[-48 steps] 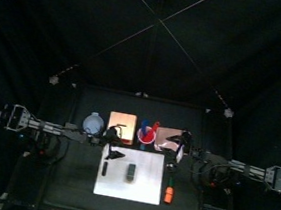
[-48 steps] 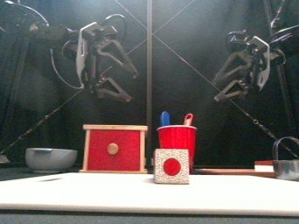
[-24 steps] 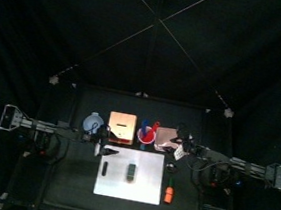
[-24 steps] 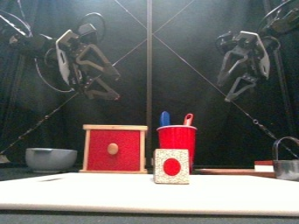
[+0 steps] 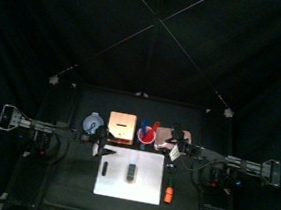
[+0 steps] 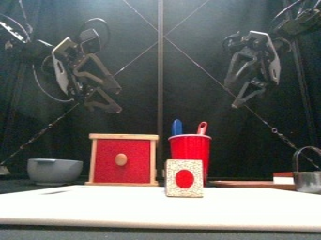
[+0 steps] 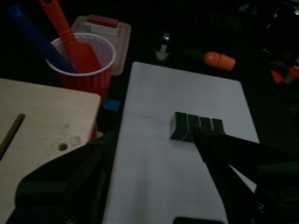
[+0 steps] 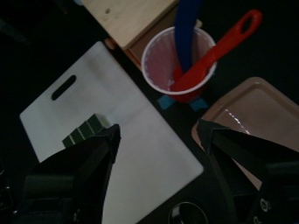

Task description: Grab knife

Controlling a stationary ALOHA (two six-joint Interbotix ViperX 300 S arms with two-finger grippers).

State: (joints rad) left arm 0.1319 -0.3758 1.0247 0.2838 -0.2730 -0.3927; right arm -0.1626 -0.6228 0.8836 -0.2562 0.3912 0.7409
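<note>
I cannot make out a knife for certain. A thin orange thing (image 5: 168, 194) lies by the right edge of the white cutting board (image 5: 143, 184); it also shows in the left wrist view (image 7: 218, 59). A red cup (image 6: 190, 148) holds a blue and a red utensil. My left gripper (image 7: 158, 175) is open and empty, hanging high over the board's left side (image 6: 103, 98). My right gripper (image 8: 158, 166) is open and empty, high over the pink tray, right of the cup.
A small dark block (image 7: 198, 127) stands on the board. A wooden box with a red front (image 6: 123, 158) and a grey bowl (image 6: 54, 170) stand behind on the left. A pink tray (image 8: 251, 114) lies beside the cup, and a dark mug (image 6: 309, 174) stands at the right.
My left gripper has swung a little to the left. My right gripper has turned a little in place. Both stay open and empty; nothing on the table has moved.
</note>
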